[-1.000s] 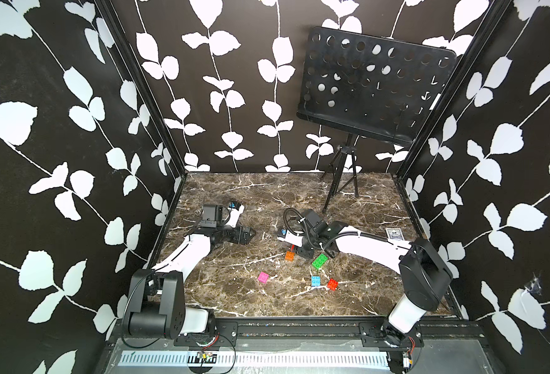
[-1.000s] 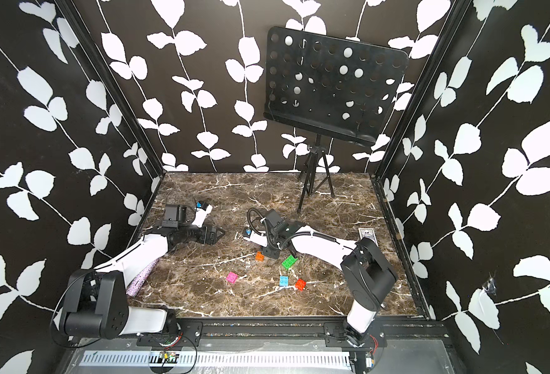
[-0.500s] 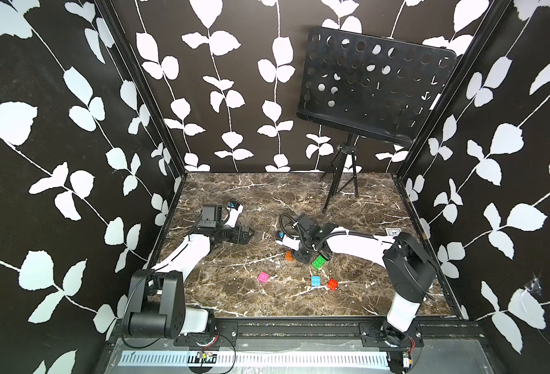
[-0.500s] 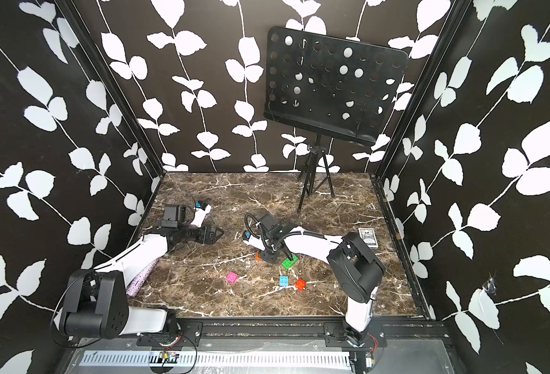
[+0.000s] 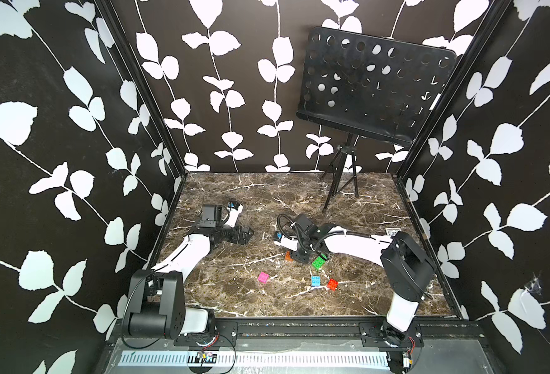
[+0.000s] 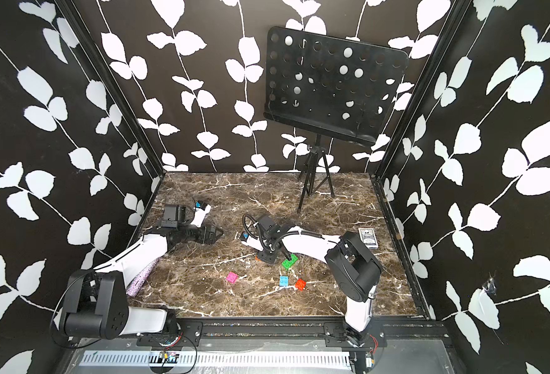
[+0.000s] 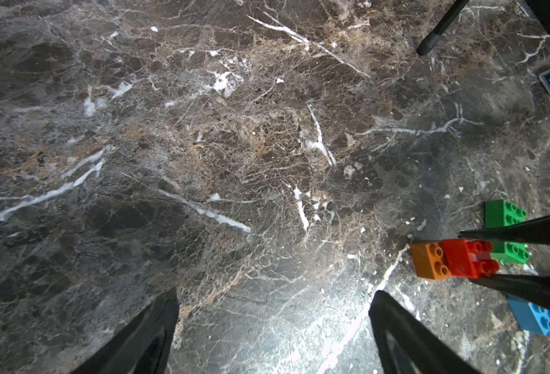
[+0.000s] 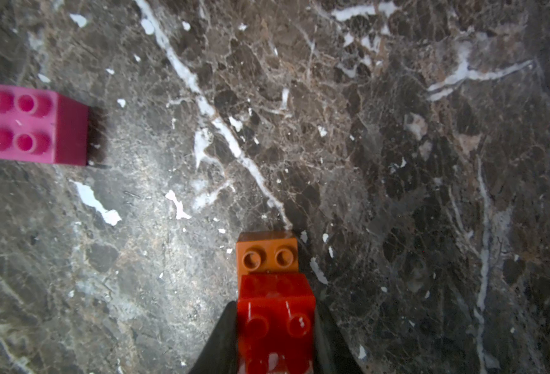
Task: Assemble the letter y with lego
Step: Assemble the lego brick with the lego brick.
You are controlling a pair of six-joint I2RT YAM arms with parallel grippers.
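Robot test cell, lab setting. Evidence:
- Box enclosure: wall panels [image 5: 73, 129] in black-and-white leaf print, joined by black frame posts [image 5: 144, 97].
- Marble-pattern tabletop [image 5: 267, 200] forms floor of cell.
- Left arm [image 5: 189, 252] and right arm [image 5: 351, 243], white and black, mounted on black rail [image 5: 299, 327] along front edge.
- Exposed wires and small circuit board [image 5: 202, 354] beside slotted cable duct [image 5: 267, 357], below rail.
- Assorted props on tabletop: music stand [image 5: 374, 87] at back, card deck [image 6: 368, 238] near right wall, loose lego bricks [image 5: 263, 277] mid-table.
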